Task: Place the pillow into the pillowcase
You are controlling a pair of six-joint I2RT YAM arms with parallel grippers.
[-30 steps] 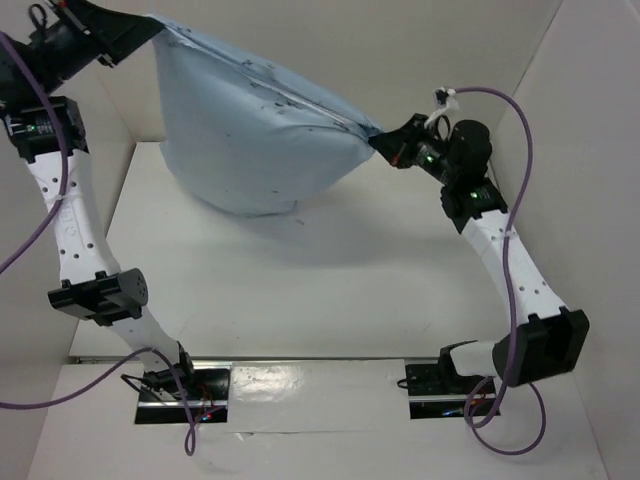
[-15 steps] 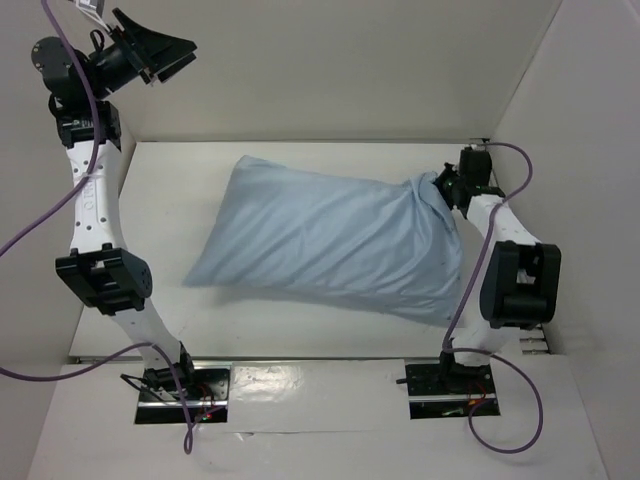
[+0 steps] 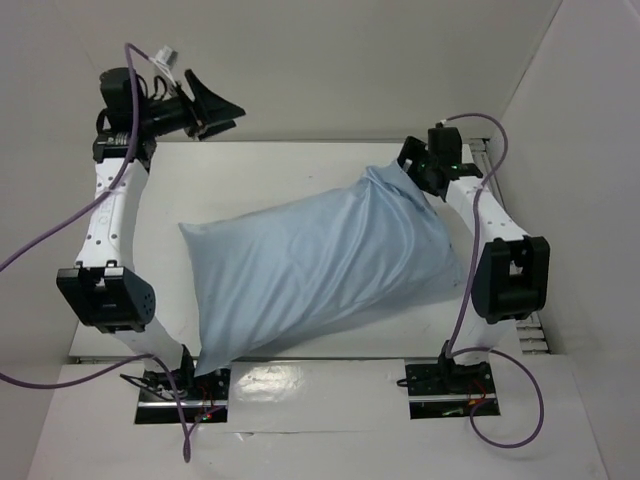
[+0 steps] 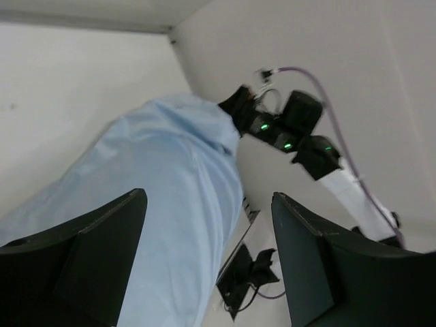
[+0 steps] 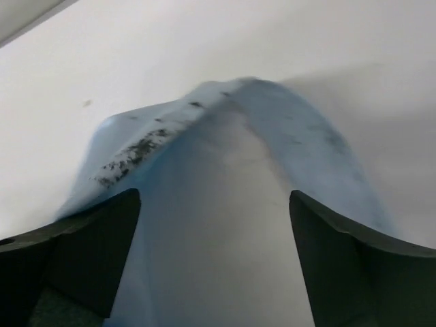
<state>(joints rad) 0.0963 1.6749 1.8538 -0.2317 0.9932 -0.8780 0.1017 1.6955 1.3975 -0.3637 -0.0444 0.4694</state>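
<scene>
Stuffed pillowcase lying across the table, both grippers gaping wide

The light blue pillowcase [image 3: 320, 265] is lying plump on the table [image 3: 300, 165], stretching from 7 o'clock by the left base to 1 o'clock, the pillow hidden inside; the left arm is standing tall at 10 o'clock, the left gripper [image 3: 228, 112] gaping and holding nothing; the right arm is sitting folded at the elbow, the right gripper [image 3: 415, 172] pointing at the bunched 1 o'clock end, fingers spread wide either side of the fabric.
</scene>
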